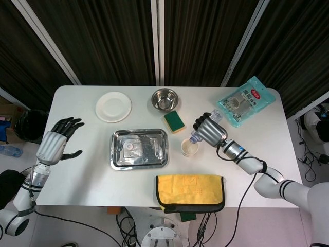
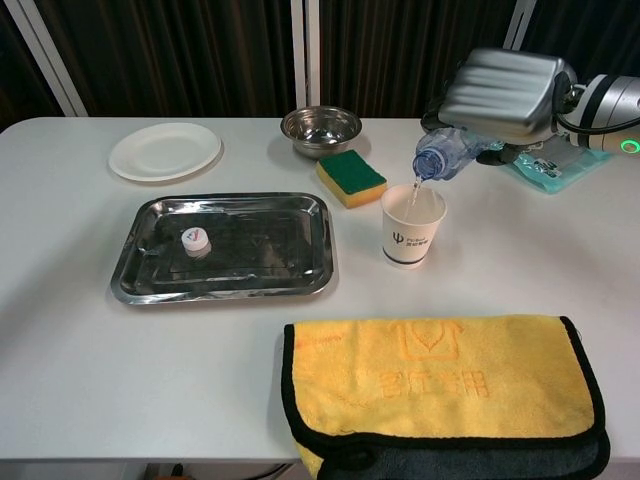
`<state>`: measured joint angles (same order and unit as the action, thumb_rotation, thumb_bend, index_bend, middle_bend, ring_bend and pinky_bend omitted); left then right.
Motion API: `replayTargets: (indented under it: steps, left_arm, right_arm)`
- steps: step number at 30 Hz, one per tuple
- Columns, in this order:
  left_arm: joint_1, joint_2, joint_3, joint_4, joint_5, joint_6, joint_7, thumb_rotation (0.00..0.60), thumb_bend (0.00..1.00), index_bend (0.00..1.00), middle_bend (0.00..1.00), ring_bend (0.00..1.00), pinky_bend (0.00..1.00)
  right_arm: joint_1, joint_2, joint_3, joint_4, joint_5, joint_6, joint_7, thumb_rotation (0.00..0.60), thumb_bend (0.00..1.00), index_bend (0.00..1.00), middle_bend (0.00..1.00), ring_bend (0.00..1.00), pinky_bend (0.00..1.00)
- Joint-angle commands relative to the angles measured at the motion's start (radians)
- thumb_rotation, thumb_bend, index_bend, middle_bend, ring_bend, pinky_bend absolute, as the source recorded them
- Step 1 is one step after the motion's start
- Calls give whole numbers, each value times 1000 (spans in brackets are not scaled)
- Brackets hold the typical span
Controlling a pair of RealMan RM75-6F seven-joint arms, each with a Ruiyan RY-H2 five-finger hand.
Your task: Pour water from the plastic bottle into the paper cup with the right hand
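Our right hand [image 2: 505, 95] grips the plastic bottle [image 2: 447, 155], tilted mouth-down over the paper cup [image 2: 411, 225], a thin stream falling in. We keep our left hand [image 1: 57, 140] spread, over the table's [image 2: 90, 350] left edge.
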<state>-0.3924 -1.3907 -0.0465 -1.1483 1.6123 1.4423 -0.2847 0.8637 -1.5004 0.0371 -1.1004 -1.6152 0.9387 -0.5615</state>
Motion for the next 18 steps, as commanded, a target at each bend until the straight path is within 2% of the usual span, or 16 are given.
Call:
replayTargets:
  steps: [1, 9, 18]
  left_arm:
    - [0, 1, 0, 0, -1, -1, 0, 600, 91, 182, 155, 111, 151]
    - [0, 5, 0, -4, -1, -1, 3, 600, 90, 182, 155, 111, 151]
    - [-2, 6, 1, -10, -3, -10, 12, 600, 91, 182, 155, 111, 151]
  right_arm:
    - [-14, -14, 4, 10, 19, 7, 45, 600, 677, 740, 569, 421, 424]
    - [-51, -28, 24, 15, 53, 59, 242, 600, 677, 741, 569, 421, 422]
    - [-119, -23, 80, 5, 125, 145, 618, 600, 677, 741, 569, 421, 423]
